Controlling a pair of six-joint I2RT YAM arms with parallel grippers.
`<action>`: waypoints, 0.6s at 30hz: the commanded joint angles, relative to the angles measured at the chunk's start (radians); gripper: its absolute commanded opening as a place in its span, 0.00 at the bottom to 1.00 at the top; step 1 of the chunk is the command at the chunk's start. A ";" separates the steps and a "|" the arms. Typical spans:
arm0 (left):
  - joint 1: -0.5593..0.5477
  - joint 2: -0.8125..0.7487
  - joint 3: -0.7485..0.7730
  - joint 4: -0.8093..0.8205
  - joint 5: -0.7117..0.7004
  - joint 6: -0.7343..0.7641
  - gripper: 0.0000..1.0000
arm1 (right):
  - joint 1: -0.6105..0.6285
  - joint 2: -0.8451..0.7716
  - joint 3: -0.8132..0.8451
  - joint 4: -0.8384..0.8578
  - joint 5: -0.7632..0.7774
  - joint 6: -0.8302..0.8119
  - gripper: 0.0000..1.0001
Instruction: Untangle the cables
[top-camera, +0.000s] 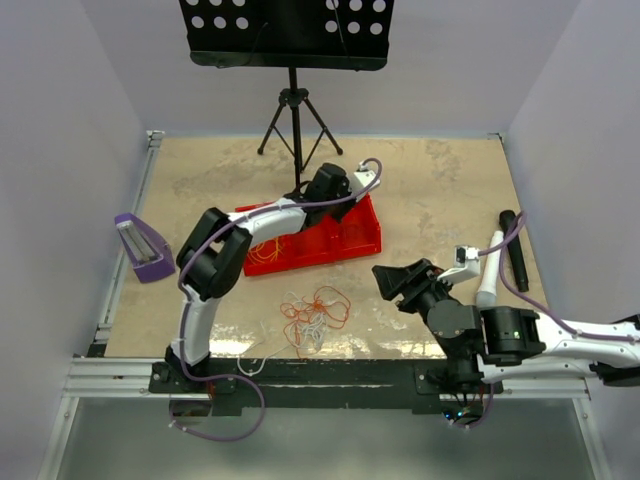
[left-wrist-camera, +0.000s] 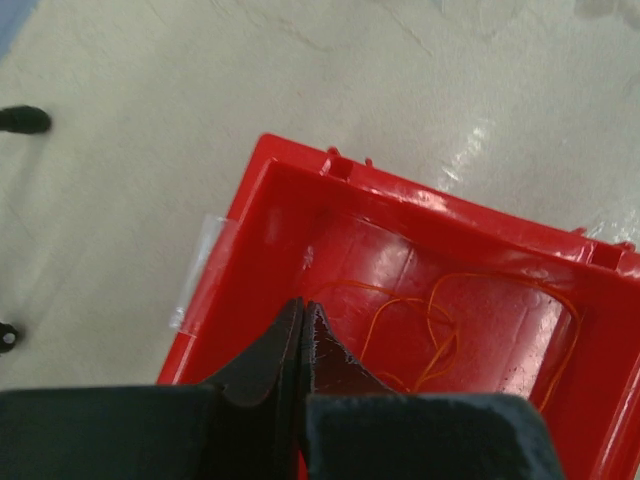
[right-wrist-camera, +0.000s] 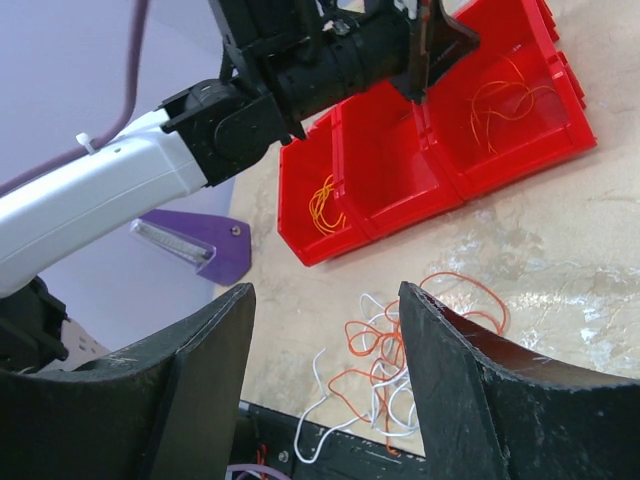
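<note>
Mostly the cables (top-camera: 314, 314) lie in a loose orange and white clump on the table (top-camera: 430, 190). In the top view they are at 6 o'clock from the red bin (top-camera: 345, 240), near the front edge.

The right wrist view separates the loops better: orange rings over white ones, with one white end trailing toward 7 o'clock. It also shows the bin's three compartments. Yellow strands (right-wrist-camera: 325, 205) are in the one at 9 o'clock and orange strands (right-wrist-camera: 505, 100) in the one at 3 o'clock, which the top view half hides behind the left arm.

The left gripper (left-wrist-camera: 303, 310) hangs above the orange strands' compartment. Only its own wrist view shows its fingers pressed flat together, with nothing visible between them. That view also shows the thin orange loops on the bin floor at 3 o'clock from the tips.

The right gripper (right-wrist-camera: 325, 300) is spread wide and holds nothing. It frames the clump from above, and in the top view it sits apart from the clump, at 3 o'clock from it.
</note>
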 joint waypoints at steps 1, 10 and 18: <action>-0.016 -0.010 0.025 -0.071 0.018 0.013 0.25 | 0.004 0.030 0.046 0.032 0.037 -0.008 0.64; -0.010 -0.210 0.003 -0.133 0.100 -0.053 0.87 | 0.004 0.049 0.054 0.021 -0.004 -0.017 0.64; 0.037 -0.506 -0.001 -0.268 0.161 -0.055 1.00 | 0.005 0.076 0.091 0.034 -0.044 -0.107 0.64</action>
